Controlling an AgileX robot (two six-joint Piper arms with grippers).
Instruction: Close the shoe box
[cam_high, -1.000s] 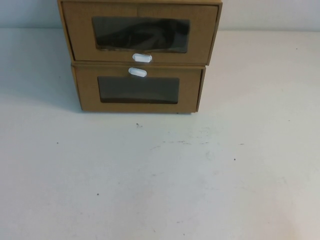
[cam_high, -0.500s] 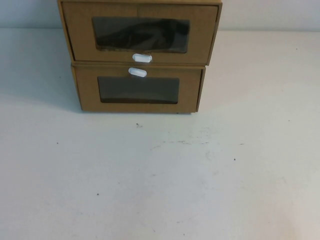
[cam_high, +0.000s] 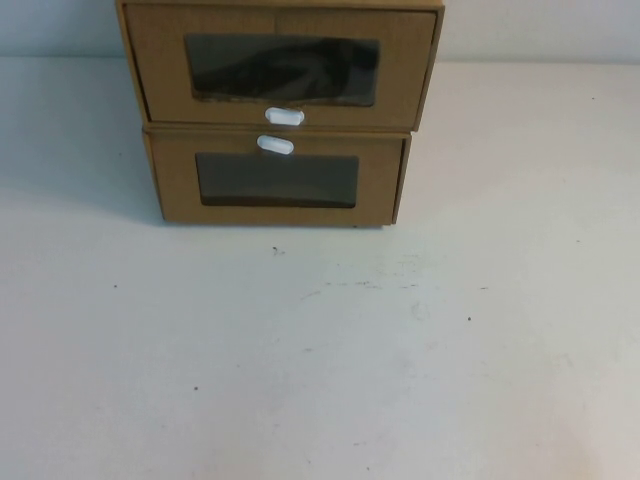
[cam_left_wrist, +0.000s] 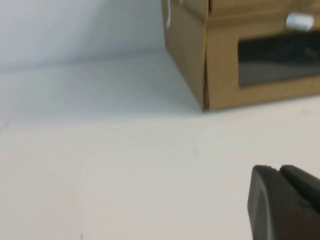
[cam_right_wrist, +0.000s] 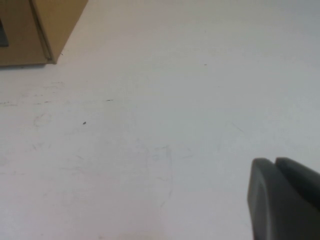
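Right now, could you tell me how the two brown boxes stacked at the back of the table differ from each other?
The upper shoe box carries its white tab below its window; the lower box carries its tab above. The upper box reaches wider than the lower one. Dark contents show through the upper window; the lower window looks uniformly dark. Both are brown cardboard with clear front windows. The left gripper and right gripper sit low over the table, away from both.

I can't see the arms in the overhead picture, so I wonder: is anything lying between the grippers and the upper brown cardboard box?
Nothing visible does. Bare white table lies before the upper brown cardboard box, stacked on the lower brown box. The left gripper and right gripper hang back over it.
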